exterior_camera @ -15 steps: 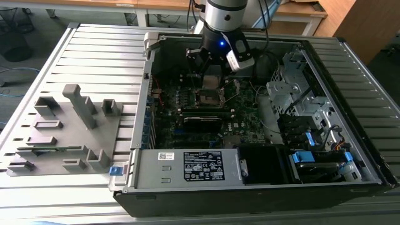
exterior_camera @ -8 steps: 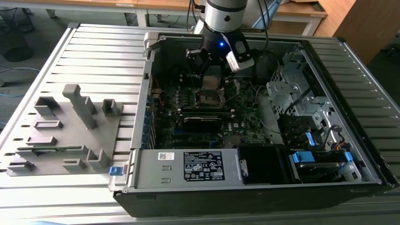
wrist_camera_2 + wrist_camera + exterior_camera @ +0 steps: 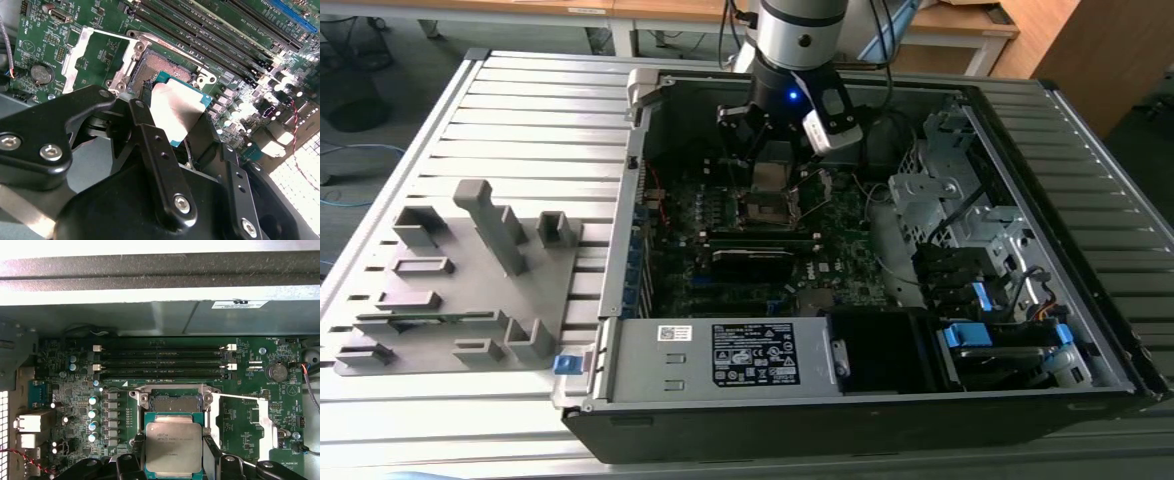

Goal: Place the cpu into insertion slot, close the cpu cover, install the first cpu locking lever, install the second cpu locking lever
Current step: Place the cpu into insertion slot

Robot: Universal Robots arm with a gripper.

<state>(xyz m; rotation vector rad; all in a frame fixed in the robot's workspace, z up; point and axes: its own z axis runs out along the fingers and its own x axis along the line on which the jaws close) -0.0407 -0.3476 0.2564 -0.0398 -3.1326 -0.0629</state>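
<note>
Tool [image 3: 172, 119] with cpu [image 3: 173, 446] above insertion slot [image 3: 172, 402]

1 cpu [image 3: 173, 447], 1 insertion slot [image 3: 172, 403], 1 cpu cover [image 3: 75, 60], 1 gripper [image 3: 774, 155] (2 fingers [image 3: 155, 150]), 1 PSU box [image 3: 720, 355]

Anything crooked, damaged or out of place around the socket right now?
Nothing stands out. The gripper holds the cpu by opposite edges, its sides parallel to the insertion slot, which is bare. The cpu cover is swung open beside the slot, clear of it. The slot's pins are too fine to judge.
</note>
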